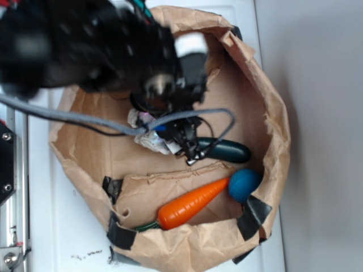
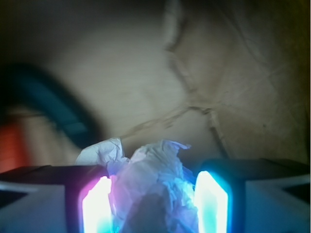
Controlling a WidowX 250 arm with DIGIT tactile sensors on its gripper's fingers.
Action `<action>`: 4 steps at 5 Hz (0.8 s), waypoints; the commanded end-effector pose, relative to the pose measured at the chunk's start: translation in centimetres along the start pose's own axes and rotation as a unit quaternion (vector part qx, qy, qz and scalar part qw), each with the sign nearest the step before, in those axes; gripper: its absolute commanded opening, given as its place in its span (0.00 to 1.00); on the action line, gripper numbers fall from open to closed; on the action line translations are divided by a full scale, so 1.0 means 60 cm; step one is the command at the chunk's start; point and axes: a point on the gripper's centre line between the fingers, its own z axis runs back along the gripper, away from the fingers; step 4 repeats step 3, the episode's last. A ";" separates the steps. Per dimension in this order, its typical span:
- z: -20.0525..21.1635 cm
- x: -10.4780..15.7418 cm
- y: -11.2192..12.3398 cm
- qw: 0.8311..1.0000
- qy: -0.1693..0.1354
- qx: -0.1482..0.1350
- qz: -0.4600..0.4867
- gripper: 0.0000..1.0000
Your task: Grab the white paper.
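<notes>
Dark green vegetable (image 1: 227, 149) just beside white paper (image 2: 155, 189); bag floor beyond bare.

Exterior view: overhead, looking steeply down into brown paper bag (image 1: 266, 107), arm close to lens and blurred, whole bag interior in frame. Wrist view: mounted behind gripper (image 2: 154, 204), faces along fingers toward bag floor, very near. Shared: white paper (image 2: 155, 184) between fingers, bag lining

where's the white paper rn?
In the wrist view the white paper sits between the pincer's two lit fingers. In the exterior view it is under the arm, left of the dark green object.
</notes>
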 end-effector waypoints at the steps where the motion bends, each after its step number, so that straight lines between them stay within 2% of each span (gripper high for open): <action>1: 0.127 0.006 -0.021 0.998 0.014 -0.057 0.000 0.00; 3: 0.181 -0.035 -0.046 0.999 -0.042 -0.028 -0.015 0.00; 4: 0.181 -0.035 -0.046 0.999 -0.042 -0.028 -0.015 0.00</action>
